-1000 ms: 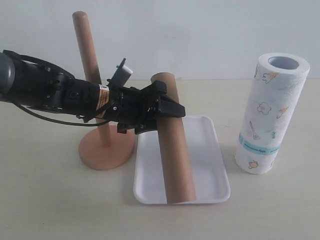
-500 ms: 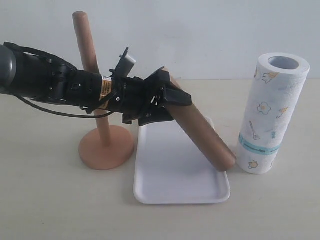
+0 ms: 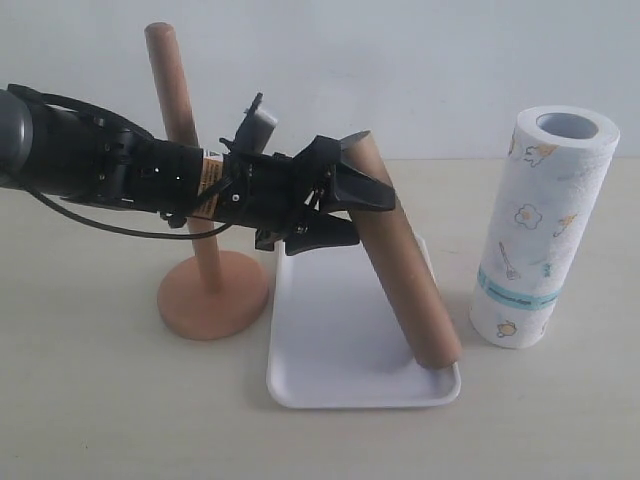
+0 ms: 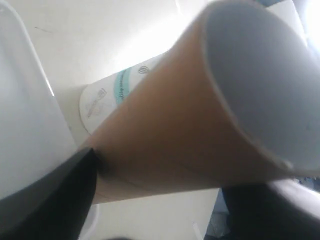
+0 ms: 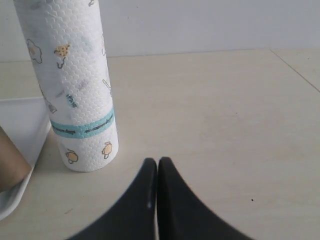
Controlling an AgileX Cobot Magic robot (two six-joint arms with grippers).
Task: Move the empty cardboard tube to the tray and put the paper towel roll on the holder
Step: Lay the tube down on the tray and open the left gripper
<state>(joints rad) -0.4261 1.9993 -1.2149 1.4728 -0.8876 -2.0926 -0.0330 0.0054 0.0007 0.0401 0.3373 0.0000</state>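
My left gripper (image 3: 345, 205) is part open around the upper end of the empty cardboard tube (image 3: 405, 270). The brown tube slants down over the white tray (image 3: 330, 340), its lower end at the tray's near right corner. In the left wrist view the tube (image 4: 170, 130) fills the frame, its pale hollow mouth facing the camera. The holder (image 3: 205, 290) stands bare left of the tray, its dowel behind my left arm. The paper towel roll (image 3: 540, 225) stands upright right of the tray. The right wrist view shows the roll (image 5: 75, 85) ahead of my right gripper (image 5: 157, 162), which is shut on nothing.
A pale wall rises behind the beige table (image 3: 100, 400). The roll stands close to the tray's right rim (image 5: 20, 185), with the tube's lower end (image 5: 10, 165) just inside that rim.
The tube swung from slanting toward the middle of the tray's near side to slanting toward the roll, then its lower end slid back toward the tray's near right corner. My left gripper rose slightly.
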